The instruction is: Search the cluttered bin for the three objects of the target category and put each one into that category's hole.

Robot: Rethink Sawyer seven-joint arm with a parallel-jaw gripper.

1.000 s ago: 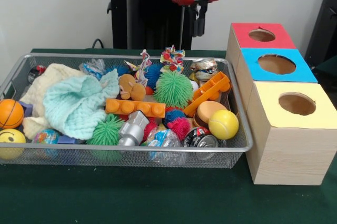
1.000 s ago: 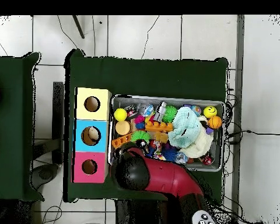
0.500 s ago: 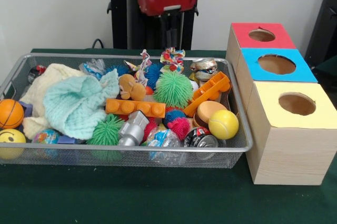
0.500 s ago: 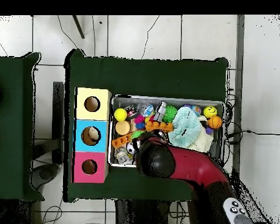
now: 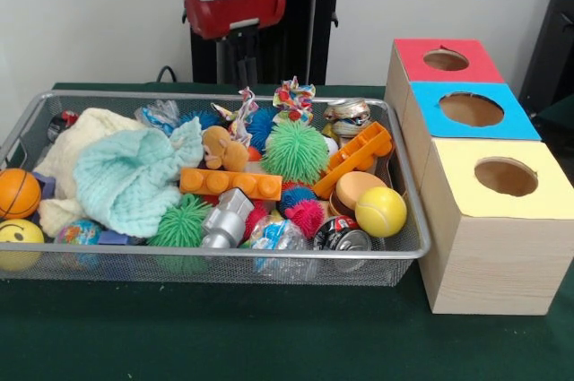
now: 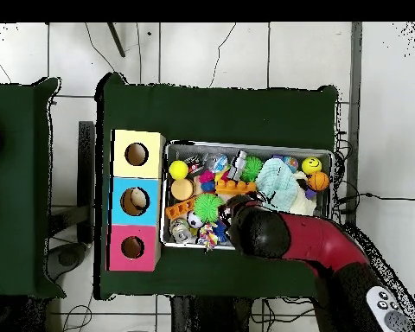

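A wire mesh bin (image 5: 224, 254) holds a heap of toys. Among them are a yellow tennis ball (image 5: 380, 211), an orange ball (image 5: 18, 193), a yellow smiley ball (image 5: 18, 236), two green spiky balls (image 5: 294, 150) (image 5: 181, 224), an orange brick (image 5: 230, 184) and a can (image 5: 341, 236). My gripper (image 5: 239, 56) hangs under the red wrist, above the bin's back edge and left of its centre. It holds nothing that I can see. Seen from overhead, the arm's head (image 6: 258, 232) covers the bin's middle on the base side and hides the gripper.
Three wooden boxes stand in a row beside the bin, each with a round hole: red top (image 5: 413, 54), blue top (image 5: 520, 121), yellow top (image 5: 457, 166). A teal knitted cloth (image 5: 134, 179) and a cream cloth (image 5: 76, 143) cover toys at the bin's left.
The arm has swung along the bin's back edge, away from the boxes and towards the bin's middle. The toys have not moved.
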